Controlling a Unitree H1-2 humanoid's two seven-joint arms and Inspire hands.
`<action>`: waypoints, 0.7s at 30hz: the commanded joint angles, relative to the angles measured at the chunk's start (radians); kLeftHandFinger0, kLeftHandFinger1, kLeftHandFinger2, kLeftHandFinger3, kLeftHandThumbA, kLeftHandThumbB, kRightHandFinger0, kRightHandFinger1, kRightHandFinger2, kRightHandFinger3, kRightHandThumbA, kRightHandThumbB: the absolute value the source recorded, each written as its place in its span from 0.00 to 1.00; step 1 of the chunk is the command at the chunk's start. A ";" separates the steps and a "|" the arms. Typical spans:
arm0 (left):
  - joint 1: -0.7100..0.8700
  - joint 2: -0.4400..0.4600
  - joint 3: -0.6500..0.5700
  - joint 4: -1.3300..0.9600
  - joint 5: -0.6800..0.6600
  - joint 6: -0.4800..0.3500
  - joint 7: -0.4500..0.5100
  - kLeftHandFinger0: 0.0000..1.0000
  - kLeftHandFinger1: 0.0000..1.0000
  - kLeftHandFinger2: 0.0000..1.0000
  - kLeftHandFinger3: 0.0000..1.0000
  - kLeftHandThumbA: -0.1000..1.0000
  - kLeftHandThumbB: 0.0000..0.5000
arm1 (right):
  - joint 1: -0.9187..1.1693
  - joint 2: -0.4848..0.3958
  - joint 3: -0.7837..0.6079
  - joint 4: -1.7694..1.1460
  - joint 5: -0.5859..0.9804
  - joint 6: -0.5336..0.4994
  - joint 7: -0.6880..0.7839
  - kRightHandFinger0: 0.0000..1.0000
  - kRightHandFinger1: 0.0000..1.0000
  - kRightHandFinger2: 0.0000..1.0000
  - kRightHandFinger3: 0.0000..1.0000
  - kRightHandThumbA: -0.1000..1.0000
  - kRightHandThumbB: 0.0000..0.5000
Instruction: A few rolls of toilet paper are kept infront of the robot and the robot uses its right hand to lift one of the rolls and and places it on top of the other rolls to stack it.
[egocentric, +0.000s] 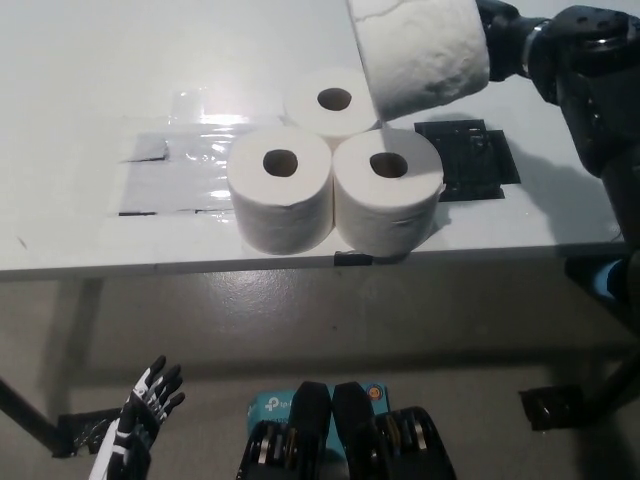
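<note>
A white table (90, 60) fills the upper half of the frame, and 3 toilet paper rolls stand upright on it near its front edge, touching one another in a triangle: the front left roll (281, 200), the front right roll (389, 205) and the back roll (332, 102) behind them. A 4th roll, the lifted roll (420, 52), is at the top of the frame right of center, tilted on its side in the air above the back roll and the front right roll, its lower edge overlapping them in the picture. The right hand (500, 48) grips it from the right; the fingers are mostly hidden behind the paper, so how they close around it cannot be told. The black arm (595, 90) runs down the right edge of the frame.

A clear tape patch (175, 170) lies on the table left of the rolls, and a black square mat (470, 160) lies just right of the front right roll.

The left hand (145, 405) rests at the lower left of the frame, below the table over the floor, holding nothing, its fingers spread slightly apart.
</note>
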 joint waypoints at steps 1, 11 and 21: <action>0.008 0.012 -0.009 -0.017 0.011 -0.028 0.000 1.00 1.00 1.00 1.00 1.00 0.57 | -0.111 0.004 0.016 0.021 -0.023 -0.074 -0.026 0.00 0.00 0.00 0.00 0.88 0.11; 0.004 0.013 -0.015 -0.025 0.022 -0.018 0.002 1.00 1.00 1.00 1.00 1.00 0.52 | -0.176 0.019 0.085 0.096 -0.089 -0.148 -0.070 0.00 0.00 0.00 0.00 0.91 0.19; 0.009 0.011 -0.019 -0.027 0.029 -0.021 0.004 1.00 1.00 1.00 1.00 1.00 0.56 | -0.236 0.058 0.231 0.163 -0.221 -0.226 -0.135 0.00 0.00 0.22 0.00 0.96 0.07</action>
